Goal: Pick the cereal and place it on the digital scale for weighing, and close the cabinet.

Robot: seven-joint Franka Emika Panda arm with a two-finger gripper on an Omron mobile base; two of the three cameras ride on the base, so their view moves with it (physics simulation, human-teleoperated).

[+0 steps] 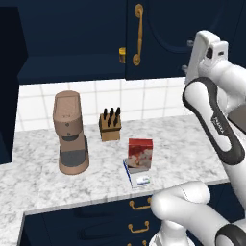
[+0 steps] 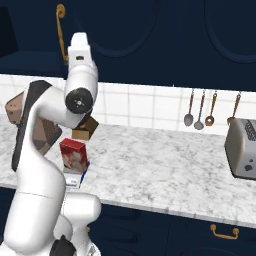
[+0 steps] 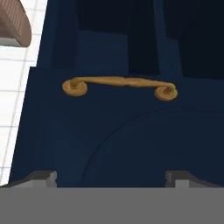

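We see the cereal (image 1: 140, 154) on the digital scale (image 1: 137, 176) near the bench's front edge; our open fingers (image 3: 110, 177) face the cabinet (image 3: 131, 135) door, its brass handle (image 3: 119, 86) lying crosswise just ahead.

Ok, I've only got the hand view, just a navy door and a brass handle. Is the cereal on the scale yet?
Observer: Yes. The cereal stands upright on the digital scale, on the counter in front of the knife block.
Operator: And is the cabinet shut?
Observer: No. In the left base view the cabinet shows its inside left of the handled door, with a small yellow jar on the shelf.
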